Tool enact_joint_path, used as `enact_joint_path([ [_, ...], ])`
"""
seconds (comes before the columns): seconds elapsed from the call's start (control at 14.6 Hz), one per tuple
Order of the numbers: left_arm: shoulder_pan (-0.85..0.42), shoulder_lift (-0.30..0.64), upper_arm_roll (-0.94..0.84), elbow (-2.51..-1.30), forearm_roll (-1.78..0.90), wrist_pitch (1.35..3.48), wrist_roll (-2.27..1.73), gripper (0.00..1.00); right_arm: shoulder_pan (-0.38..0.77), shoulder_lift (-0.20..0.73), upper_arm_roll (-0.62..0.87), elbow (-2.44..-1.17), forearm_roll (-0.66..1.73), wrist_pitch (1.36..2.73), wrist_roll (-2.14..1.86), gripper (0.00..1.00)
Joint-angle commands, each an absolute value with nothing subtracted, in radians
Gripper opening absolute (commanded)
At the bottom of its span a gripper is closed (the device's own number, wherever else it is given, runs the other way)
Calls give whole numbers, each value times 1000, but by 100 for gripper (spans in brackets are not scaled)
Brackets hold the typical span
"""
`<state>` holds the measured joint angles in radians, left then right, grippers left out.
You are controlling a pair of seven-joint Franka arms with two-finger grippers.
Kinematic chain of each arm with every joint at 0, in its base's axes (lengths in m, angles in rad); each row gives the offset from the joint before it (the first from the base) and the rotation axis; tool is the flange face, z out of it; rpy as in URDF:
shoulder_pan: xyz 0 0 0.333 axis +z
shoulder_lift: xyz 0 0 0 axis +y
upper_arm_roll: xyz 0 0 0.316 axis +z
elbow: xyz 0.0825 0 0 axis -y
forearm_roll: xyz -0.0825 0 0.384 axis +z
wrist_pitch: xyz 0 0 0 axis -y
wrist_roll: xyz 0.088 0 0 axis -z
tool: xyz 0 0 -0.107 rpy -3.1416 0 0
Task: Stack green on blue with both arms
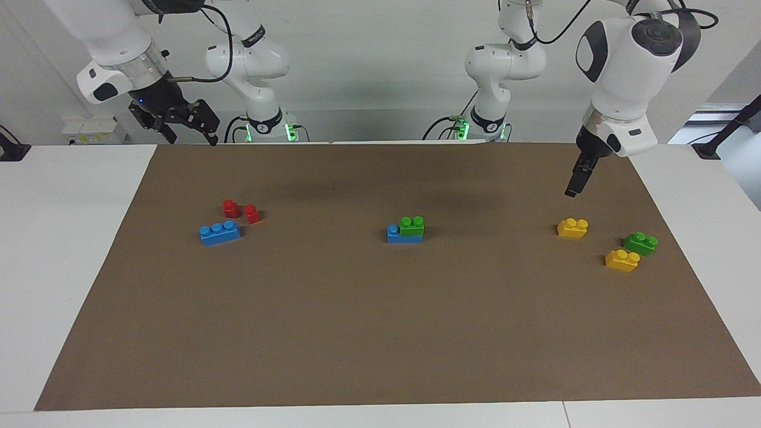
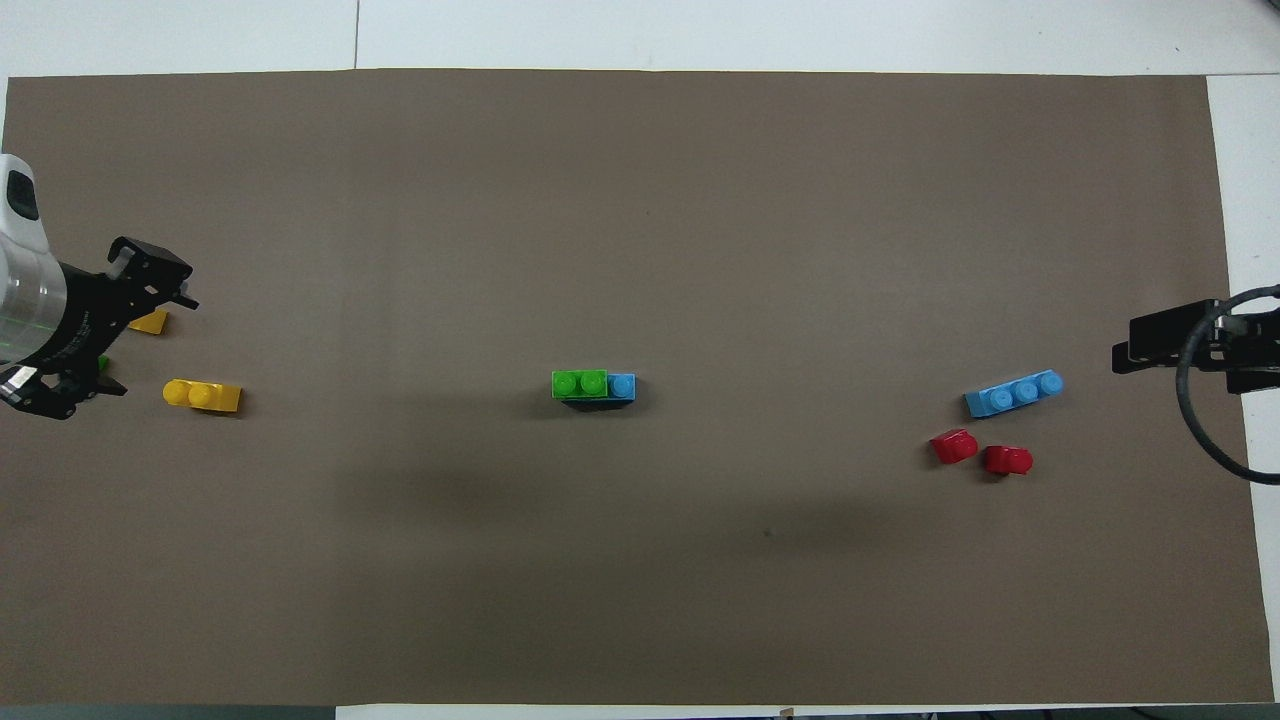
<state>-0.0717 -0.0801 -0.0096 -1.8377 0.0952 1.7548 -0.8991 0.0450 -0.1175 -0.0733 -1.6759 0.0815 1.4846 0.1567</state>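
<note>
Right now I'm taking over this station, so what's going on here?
Nothing is being handled. A green brick sits on a blue brick mid-mat. The left gripper hangs open over the mat near a yellow brick; the right gripper is open, raised at the mat's edge by its base.

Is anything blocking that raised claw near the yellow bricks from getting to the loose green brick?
Nothing visible does. The left gripper, open, hangs over the mat above a yellow brick. The loose green brick lies bare, its studs uncovered; another yellow brick sits beside it.
</note>
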Motion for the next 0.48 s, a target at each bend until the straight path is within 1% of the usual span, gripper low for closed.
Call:
enact_joint_path([
  [0.0, -40, -86, -14, -1804, 84, 1694, -615, 100, 48, -107, -52, -1663, 28, 1497, 133, 100],
  [0.14, -29, -81, -14, -1763, 84, 1640, -433, 100, 49, -98, -51, -1658, 29, 1491, 130, 99],
  [0.27, -18, -78, -15, -1726, 84, 1591, -271, 100, 46, -54, -52, -1611, 32, 1461, 127, 99],
  [0.41, -18, -71, -15, -1666, 84, 1522, -203, 100, 46, -40, -52, -1579, 34, 1439, 127, 98],
])
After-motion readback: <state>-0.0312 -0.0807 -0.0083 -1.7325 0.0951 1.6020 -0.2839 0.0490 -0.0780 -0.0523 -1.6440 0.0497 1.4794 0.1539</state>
